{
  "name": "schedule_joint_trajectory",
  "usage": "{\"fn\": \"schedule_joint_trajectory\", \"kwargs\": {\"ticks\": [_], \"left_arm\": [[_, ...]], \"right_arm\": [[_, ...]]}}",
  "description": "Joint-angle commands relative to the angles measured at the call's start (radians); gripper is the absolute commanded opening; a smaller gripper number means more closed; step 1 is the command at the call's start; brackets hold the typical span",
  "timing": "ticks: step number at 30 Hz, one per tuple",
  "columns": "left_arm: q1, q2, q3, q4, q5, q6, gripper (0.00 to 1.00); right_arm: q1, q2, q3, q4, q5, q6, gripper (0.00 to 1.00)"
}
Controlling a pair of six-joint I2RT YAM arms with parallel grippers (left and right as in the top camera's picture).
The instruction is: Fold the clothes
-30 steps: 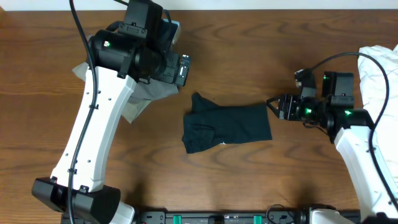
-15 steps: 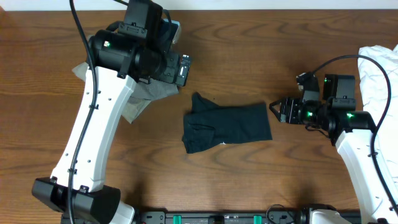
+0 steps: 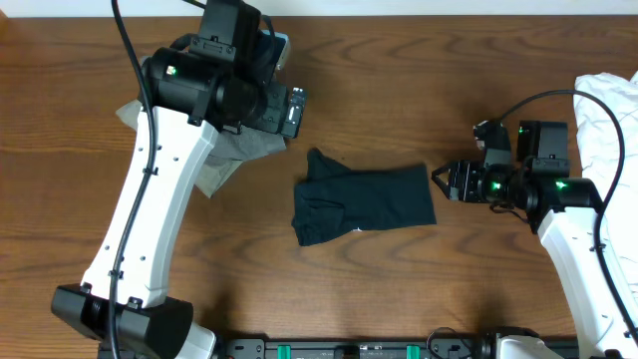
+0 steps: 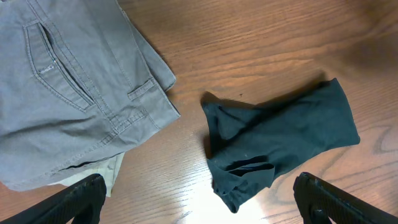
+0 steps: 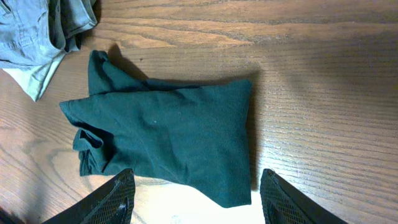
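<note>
I am logging the dark green fabric garment (image 3: pixel 364 204) lying at the centre of the wooden table (image 3: pixel 399 80), long axis 9-to-3 o'clock, its 3 o'clock edge just beside my nearer right gripper (image 3: pixel 439 180), with the left gripper (image 3: pixel 295 111) hanging farther off at 10 o'clock, both with fingers spread and empty.

On overhead, my left arm (image 3: pixel 169 170) hides most of the grey trousers (image 3: pixel 249 148) lying under it. Behind my right gripper (image 3: pixel 439 181), the white cloth (image 3: pixel 610 105) is cut off by the picture's edge.
</note>
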Motion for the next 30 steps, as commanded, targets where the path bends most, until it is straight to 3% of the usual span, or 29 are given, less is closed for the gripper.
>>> {"fn": "schedule_joint_trajectory", "kwargs": {"ticks": [1, 30], "left_arm": [[-0.001, -0.001, 0.014, 0.002, 0.01, -0.003, 0.98], [-0.001, -0.001, 0.014, -0.009, 0.01, -0.014, 0.98]], "right_arm": [[-0.005, -0.006, 0.012, -0.008, 0.009, -0.023, 0.63], [-0.005, -0.006, 0.012, -0.02, 0.016, -0.038, 0.64]]}}
